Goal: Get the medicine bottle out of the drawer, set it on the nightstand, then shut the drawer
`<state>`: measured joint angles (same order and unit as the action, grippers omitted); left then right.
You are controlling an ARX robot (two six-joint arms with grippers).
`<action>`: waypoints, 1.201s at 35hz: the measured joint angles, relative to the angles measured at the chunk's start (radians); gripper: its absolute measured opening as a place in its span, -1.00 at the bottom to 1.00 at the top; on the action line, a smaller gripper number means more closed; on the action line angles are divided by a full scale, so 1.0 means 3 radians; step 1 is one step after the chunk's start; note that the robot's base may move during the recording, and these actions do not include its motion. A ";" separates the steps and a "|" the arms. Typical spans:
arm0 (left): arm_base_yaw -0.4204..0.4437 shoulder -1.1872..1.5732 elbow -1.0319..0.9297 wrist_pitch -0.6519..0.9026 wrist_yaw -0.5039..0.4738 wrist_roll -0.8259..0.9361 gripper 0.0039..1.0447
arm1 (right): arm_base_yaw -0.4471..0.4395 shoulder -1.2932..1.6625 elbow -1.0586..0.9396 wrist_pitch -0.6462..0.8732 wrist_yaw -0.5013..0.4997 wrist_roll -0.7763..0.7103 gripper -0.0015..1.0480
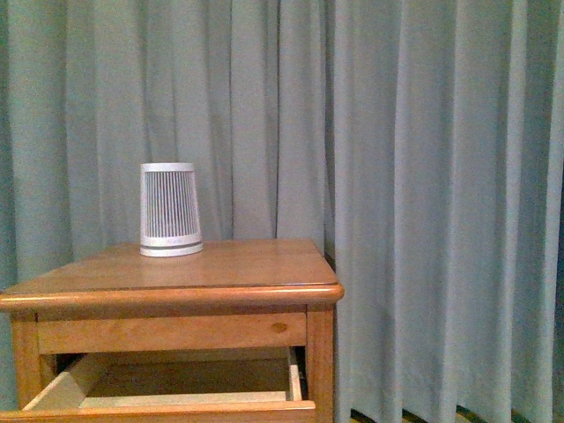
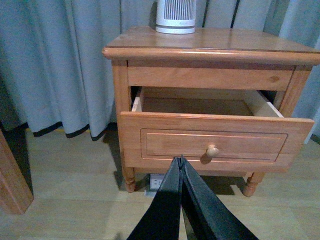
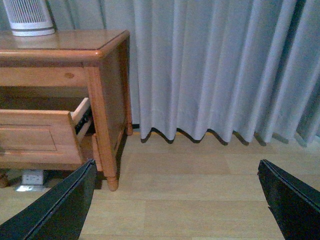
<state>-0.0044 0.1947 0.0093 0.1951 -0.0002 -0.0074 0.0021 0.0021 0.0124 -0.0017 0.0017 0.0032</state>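
A home bedroom corner. Directly ahead of the left claw stands a honey-wood nightstand with a knobbed drawer, and a white ribbed device sits on its counter, farther from the claw. Beyond the right claw, pale grey-green curtains hang in folds down to a light wood-plank floor beneath it.

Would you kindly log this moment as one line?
drawer: open | medicine bottle: not seen | left gripper: shut, empty, facing drawer front | right gripper: open, empty | nightstand top: ribbed device
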 joint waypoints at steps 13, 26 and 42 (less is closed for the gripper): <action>0.0000 -0.0626 0.0001 -0.0640 0.0000 0.0006 -0.95 | 0.0000 0.0000 0.0000 0.0000 -0.0001 0.0000 0.87; 0.0000 -0.0628 0.0001 -0.0645 0.0000 0.0008 0.25 | 0.0000 0.0000 0.0000 0.0000 -0.0001 0.0000 0.87; 0.0000 -0.0631 0.0001 -0.0651 0.0000 0.0010 0.88 | 0.0000 0.0005 0.0000 -0.0001 -0.0001 0.0000 0.87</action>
<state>-0.0044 0.0055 0.0097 -0.0002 -0.0002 -0.0044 0.0021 0.0036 0.0124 -0.0021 0.0013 0.0032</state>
